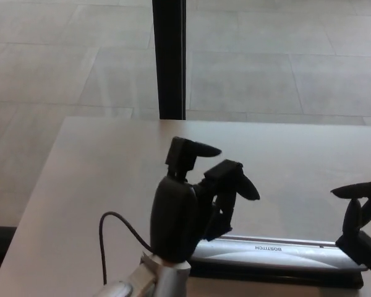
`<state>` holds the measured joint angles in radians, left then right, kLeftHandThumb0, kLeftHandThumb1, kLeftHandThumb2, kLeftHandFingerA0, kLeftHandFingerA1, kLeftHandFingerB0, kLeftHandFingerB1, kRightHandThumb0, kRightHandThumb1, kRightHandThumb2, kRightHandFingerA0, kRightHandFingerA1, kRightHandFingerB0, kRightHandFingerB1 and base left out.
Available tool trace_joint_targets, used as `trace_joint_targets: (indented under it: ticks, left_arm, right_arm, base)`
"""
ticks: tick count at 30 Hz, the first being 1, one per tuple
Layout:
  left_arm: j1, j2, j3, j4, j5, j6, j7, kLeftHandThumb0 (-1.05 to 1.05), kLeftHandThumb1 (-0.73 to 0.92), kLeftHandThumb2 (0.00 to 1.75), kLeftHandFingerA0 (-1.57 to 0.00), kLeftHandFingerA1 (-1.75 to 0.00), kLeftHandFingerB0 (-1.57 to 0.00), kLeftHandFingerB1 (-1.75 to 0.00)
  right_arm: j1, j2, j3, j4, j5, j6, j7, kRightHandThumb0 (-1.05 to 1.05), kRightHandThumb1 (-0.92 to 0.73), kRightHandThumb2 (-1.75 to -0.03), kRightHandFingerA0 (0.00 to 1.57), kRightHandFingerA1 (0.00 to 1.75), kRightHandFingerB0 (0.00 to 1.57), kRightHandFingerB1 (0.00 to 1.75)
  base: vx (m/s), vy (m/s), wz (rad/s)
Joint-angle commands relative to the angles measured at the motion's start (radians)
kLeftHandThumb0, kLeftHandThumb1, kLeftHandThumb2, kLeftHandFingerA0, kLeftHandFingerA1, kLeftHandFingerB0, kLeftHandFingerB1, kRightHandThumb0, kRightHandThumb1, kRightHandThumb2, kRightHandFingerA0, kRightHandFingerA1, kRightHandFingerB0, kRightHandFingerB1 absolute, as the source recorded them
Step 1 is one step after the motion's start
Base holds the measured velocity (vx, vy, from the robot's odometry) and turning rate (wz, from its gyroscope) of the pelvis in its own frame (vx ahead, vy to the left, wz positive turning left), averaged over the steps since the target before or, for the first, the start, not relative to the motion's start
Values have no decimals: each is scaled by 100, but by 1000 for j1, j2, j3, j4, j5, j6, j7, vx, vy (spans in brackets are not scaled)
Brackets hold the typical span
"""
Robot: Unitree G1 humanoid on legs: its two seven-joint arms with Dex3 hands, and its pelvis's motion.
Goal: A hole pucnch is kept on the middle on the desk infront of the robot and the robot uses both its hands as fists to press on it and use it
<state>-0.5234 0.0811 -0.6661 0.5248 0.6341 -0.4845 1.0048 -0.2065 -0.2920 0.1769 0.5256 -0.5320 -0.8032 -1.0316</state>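
Observation:
The hole punch, a long silver lever bar marked BOSTITCH on a black base, lies across the near edge of the desk. My left hand is raised above the punch's left end, nearly closed, fingers loosely curled and holding nothing. A black cable loops from its wrist. My right hand is at the picture's right edge, by the punch's right end, partly cut off. Its fingers are curled in and hold nothing. Whether it touches the punch I cannot tell.
The pale desk stretches away to its far edge, with its left edge running down the picture's left. A black pillar stands just behind the far edge. Grey tiled floor lies beyond.

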Motion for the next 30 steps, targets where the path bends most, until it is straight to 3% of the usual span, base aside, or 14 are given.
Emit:
trace_joint_targets:
  ticks: [1, 2, 3, 5, 7, 8, 10, 11, 14, 19, 21, 23, 25, 30]
  left_arm:
    - [54, 205, 367, -498, -899, 233, -677, -20, 62, 113, -97, -175, -76, -139]
    - [62, 226, 396, -529, -936, 273, -692, -23, 60, 111, -98, -175, -76, -140]
    - [75, 262, 432, -570, -978, 317, -710, -23, 59, 112, -96, -175, -74, -143]
    - [120, 351, 522, -638, -1087, 384, -755, -20, 59, 117, -93, -175, -73, -148]
    - [147, 386, 562, -649, -1121, 397, -778, -19, 61, 114, -92, -175, -72, -146]
    - [165, 407, 592, -649, -1134, 411, -786, -16, 64, 108, -87, -175, -69, -144]
    - [225, 453, 711, -637, -1176, 476, -784, -13, 74, 82, -107, -166, -67, -97]
    - [263, 482, 794, -614, -1200, 509, -788, -16, 82, 71, -78, -175, -57, -85]
    - [311, 519, 902, -538, -1190, 509, -805, -15, 77, 72, -75, -166, -58, -70]
    - [418, 533, 1081, -466, -1191, 537, -764, -28, 71, 68, -76, -156, -66, -71]
    - [508, 526, 1182, -366, -1206, 493, -794, -55, 42, 98, -112, -119, -83, -78]
    - [525, 527, 1198, -344, -1212, 481, -817, -55, 42, 98, -112, -119, -83, -78]
    - [575, 510, 1269, -191, -1195, 423, -818, -71, 48, 72, -116, -100, -94, -63]
    - [633, 448, 1336, -71, -1194, 396, -777, -80, 59, 66, -128, -96, -94, -67]
  right_arm:
    - [16, -289, -188, -518, 766, 307, 580, -22, -58, -114, 107, 175, 81, 136]
    - [30, -314, -218, -558, 820, 350, 596, -28, -54, -115, 131, 146, 91, 118]
    - [45, -356, -257, -575, 878, 365, 629, -18, -56, -117, 107, 175, 81, 135]
    - [127, -485, -405, -607, 982, 489, 744, -24, -54, -113, 132, 146, 91, 114]
    - [167, -526, -463, -597, 1007, 523, 795, -17, -55, -109, 107, 175, 79, 129]
    - [190, -548, -507, -573, 1024, 531, 833, -14, -51, -105, 119, 168, 87, 117]
    - [248, -585, -672, -500, 1017, 612, 871, -33, -53, -91, 108, 162, 93, 78]
    - [277, -600, -783, -440, 1032, 659, 901, -37, -56, -89, 106, 155, 93, 74]
    - [314, -617, -955, -328, 1062, 726, 937, -41, -63, -75, 104, 144, 89, 68]
    - [380, -641, -1149, -59, 1039, 657, 966, -52, -67, -68, 105, 109, 73, 67]
    - [440, -609, -1257, 44, 1051, 679, 880, -60, -74, -63, 96, 77, 59, 61]
    - [447, -601, -1274, 56, 1054, 683, 866, -60, -74, -63, 96, 77, 59, 61]
    - [472, -538, -1326, 134, 1116, 646, 826, -66, -72, -62, 78, 60, 40, 56]
    - [440, -482, -1346, 280, 1117, 582, 775, -62, -77, -63, 68, 77, 34, 66]
  base:
    - [0, 0, 0]
    - [0, 0, 0]
    - [0, 0, 0]
    - [0, 0, 0]
    - [0, 0, 0]
    - [0, 0, 0]
    - [0, 0, 0]
    - [0, 0, 0]
    - [0, 0, 0]
    - [0, 0, 0]
    - [0, 0, 0]
    - [0, 0, 0]
    - [0, 0, 0]
    - [0, 0, 0]
